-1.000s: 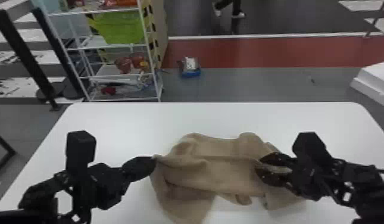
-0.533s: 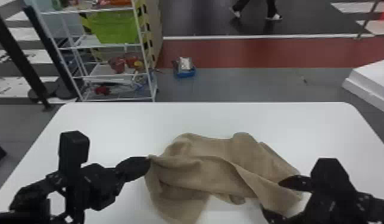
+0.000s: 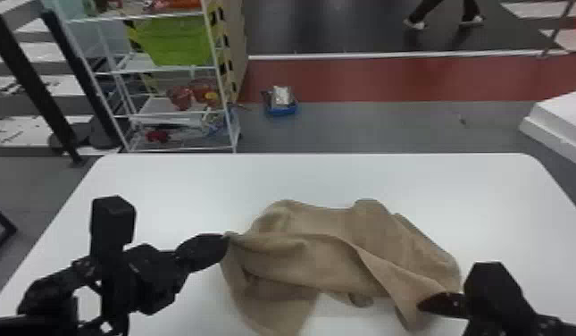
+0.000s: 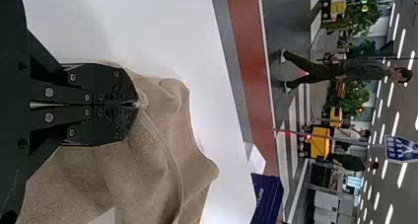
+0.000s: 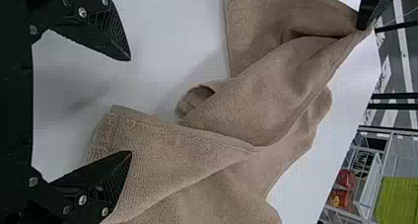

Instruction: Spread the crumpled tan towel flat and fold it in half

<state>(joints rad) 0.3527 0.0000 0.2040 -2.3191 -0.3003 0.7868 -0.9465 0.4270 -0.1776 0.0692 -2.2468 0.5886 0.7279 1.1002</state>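
My left claw [image 3: 224,244] is clamped on the tan towel [image 3: 327,263]; my right claw [image 3: 443,304] stands apart at its right end.

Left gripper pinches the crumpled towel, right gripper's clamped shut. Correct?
No, the right gripper is open, its two sides well apart, as the right wrist view shows. The left gripper does pinch the crumpled towel.

White wire rack [image 3: 159,106] holds a green bin [image 3: 173,40]. Grey floor [image 3: 367,129], bordered by a red band [image 3: 389,76], lies beyond white tabletop [image 3: 327,178]. Ceiling lights [image 4: 401,175] lit.
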